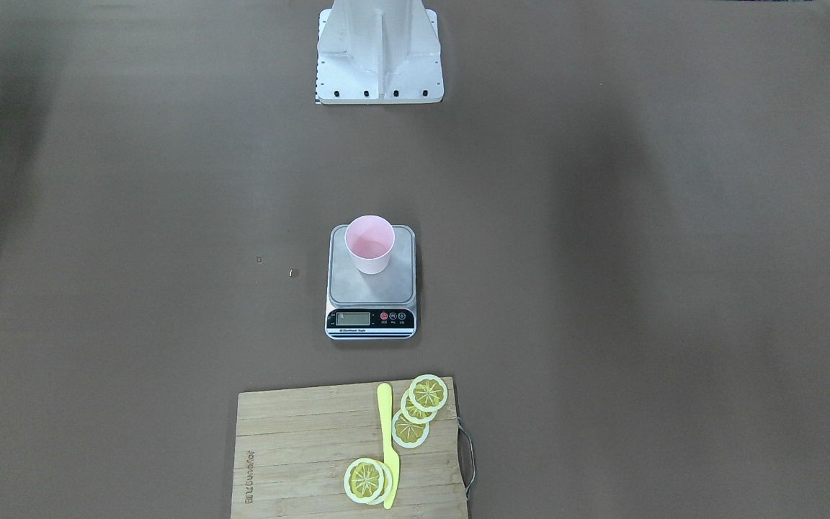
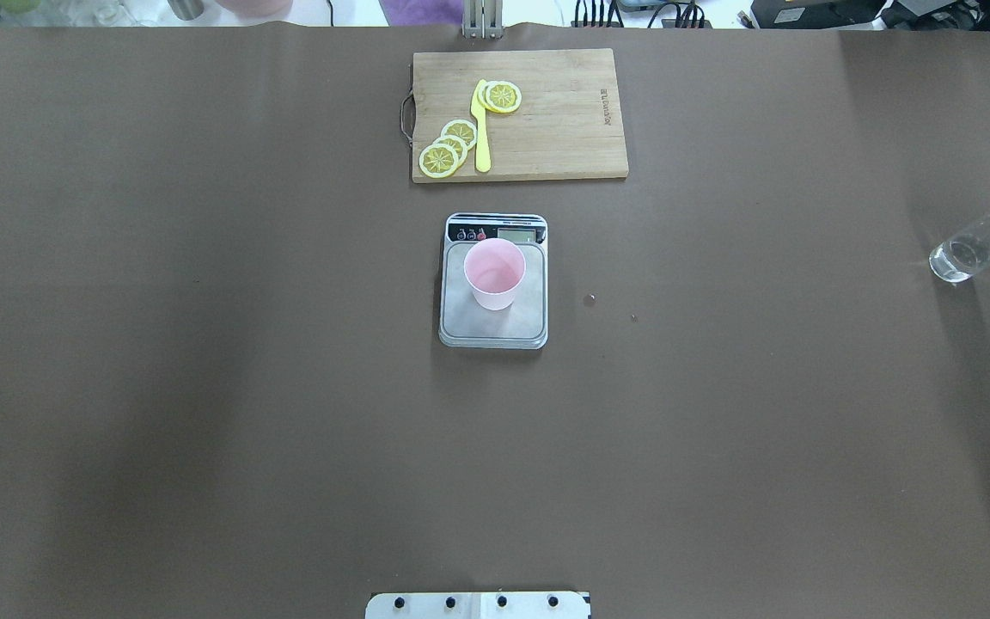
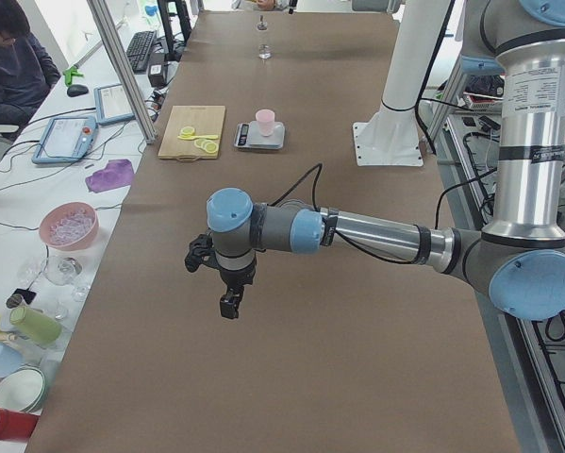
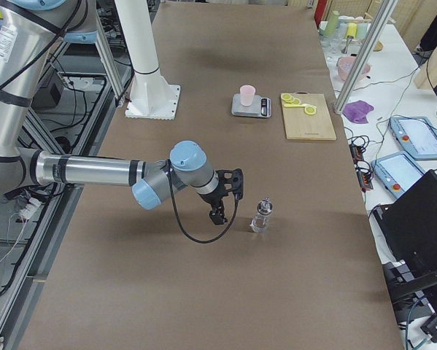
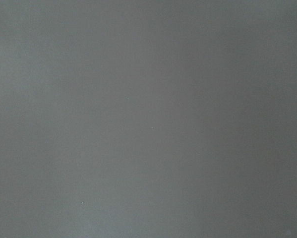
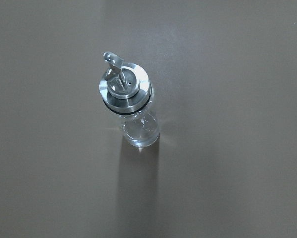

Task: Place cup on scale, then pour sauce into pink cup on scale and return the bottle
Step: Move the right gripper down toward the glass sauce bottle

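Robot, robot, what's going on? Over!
Left pincer, right pincer: open, empty. Small pink cup on steel kitchen scale. Clear glass bottle upright beside right pincer, not held.

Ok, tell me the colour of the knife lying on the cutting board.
The knife is plain yellow; it shows best in the exterior front-facing view.

Pretty roomy worktop [image 2: 203, 387] tbh. The only cluster runs down the middle: the scale [image 2: 495, 328] with the cup [image 2: 494, 273] standing on it, and the cutting board [image 2: 564, 129] just past it, a narrow bare strip between the two. Either side of the scale is wide open. The bottle [image 2: 972, 248] stands alone well off to the right, with the right pincer [image 4: 219, 213] near it but not touching. The left pincer [image 3: 227, 307] hangs over bare worktop.
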Controlling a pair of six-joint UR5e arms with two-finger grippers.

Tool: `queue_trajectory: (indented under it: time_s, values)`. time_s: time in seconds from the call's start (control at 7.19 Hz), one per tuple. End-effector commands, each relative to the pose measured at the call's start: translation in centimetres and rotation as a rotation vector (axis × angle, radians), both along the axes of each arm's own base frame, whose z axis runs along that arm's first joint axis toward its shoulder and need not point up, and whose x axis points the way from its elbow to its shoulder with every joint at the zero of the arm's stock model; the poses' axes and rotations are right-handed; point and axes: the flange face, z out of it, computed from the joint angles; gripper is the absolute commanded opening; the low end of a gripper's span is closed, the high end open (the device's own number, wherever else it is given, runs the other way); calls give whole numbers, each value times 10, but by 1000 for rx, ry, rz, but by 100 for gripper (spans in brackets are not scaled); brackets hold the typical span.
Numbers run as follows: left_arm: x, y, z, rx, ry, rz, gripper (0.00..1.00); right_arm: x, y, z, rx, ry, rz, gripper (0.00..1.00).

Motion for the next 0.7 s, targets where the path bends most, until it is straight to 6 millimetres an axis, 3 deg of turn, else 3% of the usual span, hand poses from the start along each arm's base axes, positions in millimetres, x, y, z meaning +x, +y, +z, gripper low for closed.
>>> queue_trajectory:
  time_s: [0.0, 0.28, 0.56]
  values:
    - [-1, 5, 0, -2, 0, -3, 99, -6, 0, 3, -12, 11, 2, 100]
    - [-1, 7, 2, -5, 0, -3, 99, -13, -2, 5, 0, 15, 19, 100]
    - [-1, 7, 1, -3, 0, -1, 99, -40, -1, 21, 26, -15, 69, 100]
